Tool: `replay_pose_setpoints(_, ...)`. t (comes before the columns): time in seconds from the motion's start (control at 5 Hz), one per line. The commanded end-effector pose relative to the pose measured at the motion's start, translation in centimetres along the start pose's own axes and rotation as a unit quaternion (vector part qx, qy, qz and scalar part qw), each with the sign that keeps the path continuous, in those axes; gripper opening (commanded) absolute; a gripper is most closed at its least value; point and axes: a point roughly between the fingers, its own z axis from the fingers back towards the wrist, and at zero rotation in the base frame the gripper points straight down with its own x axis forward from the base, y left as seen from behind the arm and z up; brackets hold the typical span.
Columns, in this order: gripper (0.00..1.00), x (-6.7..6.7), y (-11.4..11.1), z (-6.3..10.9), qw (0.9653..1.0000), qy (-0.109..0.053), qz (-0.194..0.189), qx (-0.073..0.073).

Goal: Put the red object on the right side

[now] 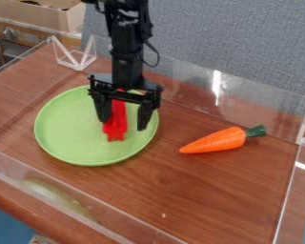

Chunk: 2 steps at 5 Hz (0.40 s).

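The red object [114, 127], a long flat bright red block, lies on the green plate [60, 129] at the left of the wooden table. My gripper [123, 112] hangs straight down over it, open, with one black finger on each side of the block's upper part. The fingers hide little of the block; most of it shows between and below them. I cannot tell whether the fingertips touch the plate.
An orange carrot [219, 140] with a green top lies on the table to the right of the plate. Clear acrylic walls [263, 95] ring the table. Cardboard boxes [47, 14] stand behind at the upper left.
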Motion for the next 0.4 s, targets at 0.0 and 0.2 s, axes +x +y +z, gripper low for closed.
replay_pose_setpoints(0.0, 0.00, 0.17, -0.62, 0.85, 0.9997, -0.019, -0.012, 0.001)
replay_pose_setpoints(0.2, 0.00, 0.40, -0.27, 0.30, 0.9996, -0.020, -0.019, 0.000)
